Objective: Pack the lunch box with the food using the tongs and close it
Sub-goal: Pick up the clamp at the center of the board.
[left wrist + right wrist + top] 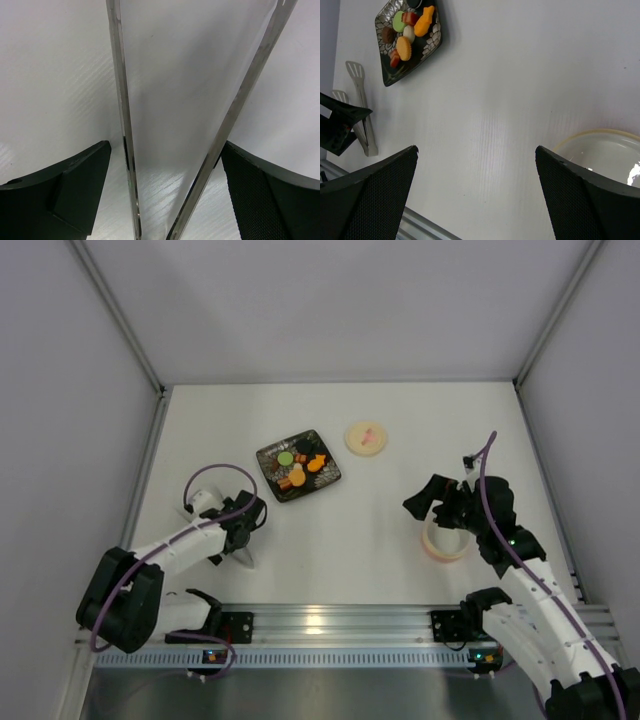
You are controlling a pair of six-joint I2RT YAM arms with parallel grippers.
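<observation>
No legible text, number, brand or label in any of the three views.

Lid (366,436), far centre of the bench (330,540), carried a pink mark. It was too small to make out as a letter or sign.

Plate (432,45) bore a pale flower pattern only, with no writing.

Small orange and green lights (213,655) glowed at the near rail (330,625). No characters could be read beside them.

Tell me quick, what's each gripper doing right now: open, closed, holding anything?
Left gripper: open, straddling the tongs, not clamped on them.
Right gripper: open, holding nothing.
</observation>
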